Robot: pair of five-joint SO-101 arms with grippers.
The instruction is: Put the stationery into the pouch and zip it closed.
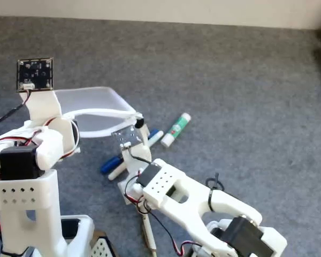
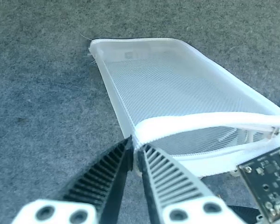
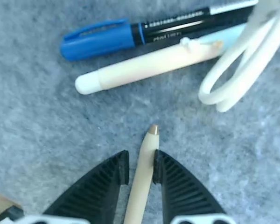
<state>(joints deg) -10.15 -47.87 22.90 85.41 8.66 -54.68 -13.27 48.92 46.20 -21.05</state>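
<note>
Inside the right tool (image 3: 141, 158), not yet squeezed, is maybe a pencil (image 3: 150, 139); the left tool (image 2: 136, 145) pinches the pouch (image 2: 177, 79) open for it.

Bright, even daylight-type light over the desk (image 1: 246, 69) in the high view, far side slightly lighter than near. Shadows soft, no hard edges. White arm shells (image 1: 187, 193) close to clipping. Left wrist view: harder light. The pouch (image 2: 177, 79) mesh is lit through and its zip band glares white. Desk close to the left fingers (image 2: 168, 172) reads darker, and their ribs catch thin highlights. Right wrist view: flat and bright. White cap of the cream pen (image 3: 144, 70) nearly blown, soft shadow along its underside. Right fingers (image 3: 177, 186) show ribbed sheen; beige pencil (image 3: 142, 186) evenly lit.
</note>
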